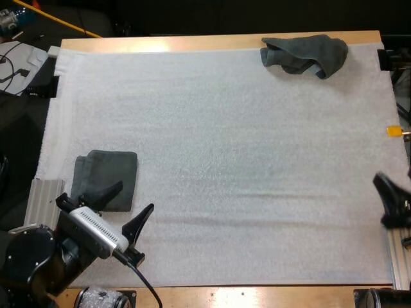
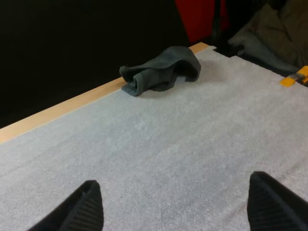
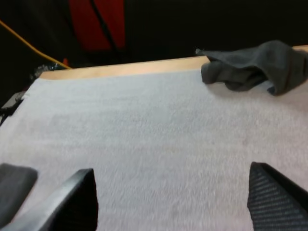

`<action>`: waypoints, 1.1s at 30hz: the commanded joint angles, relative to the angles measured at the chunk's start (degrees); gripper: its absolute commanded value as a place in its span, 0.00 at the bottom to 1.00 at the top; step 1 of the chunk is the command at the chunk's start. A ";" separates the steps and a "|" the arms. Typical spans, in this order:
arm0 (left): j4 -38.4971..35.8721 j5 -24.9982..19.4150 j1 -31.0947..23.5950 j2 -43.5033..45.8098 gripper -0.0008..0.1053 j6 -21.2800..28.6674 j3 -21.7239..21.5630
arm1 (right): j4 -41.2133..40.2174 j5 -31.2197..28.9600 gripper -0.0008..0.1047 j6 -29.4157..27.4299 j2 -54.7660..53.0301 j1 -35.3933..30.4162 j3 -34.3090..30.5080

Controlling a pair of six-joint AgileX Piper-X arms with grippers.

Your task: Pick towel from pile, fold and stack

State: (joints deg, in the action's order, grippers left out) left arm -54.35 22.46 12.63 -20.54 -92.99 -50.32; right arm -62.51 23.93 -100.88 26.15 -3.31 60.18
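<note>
Left gripper (image 1: pixel 135 196), right gripper (image 3: pixel 171 168) apart — mat (image 1: pixel 244 160): folded towel (image 1: pixel 106 173) near, crumpled towel (image 1: pixel 305 54) far.

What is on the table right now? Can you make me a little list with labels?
crumpled towel: at the mat's far edge, toward the right
folded towel: flat on the mat, near left
left gripper: open, holding nothing, at the folded towel's near edge
right gripper: open, holding nothing, at the mat's right side
task so far: one towel folded, one still crumpled
</note>
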 commanded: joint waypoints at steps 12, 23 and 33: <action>1.99 0.43 0.35 -1.32 0.58 -0.40 -0.52 | 19.77 -6.32 0.62 8.65 28.39 5.34 5.36; 1.64 0.16 0.30 -1.24 0.58 -0.33 -0.38 | 25.23 -25.93 0.62 11.68 53.90 15.67 14.85; 1.54 0.33 0.47 -1.29 0.57 -0.43 -0.47 | 25.85 -30.58 0.62 13.56 62.73 15.46 22.95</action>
State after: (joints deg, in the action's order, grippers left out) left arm -53.44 22.46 12.73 -21.55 -92.99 -50.32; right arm -37.23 -4.81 -87.89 83.86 12.20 80.08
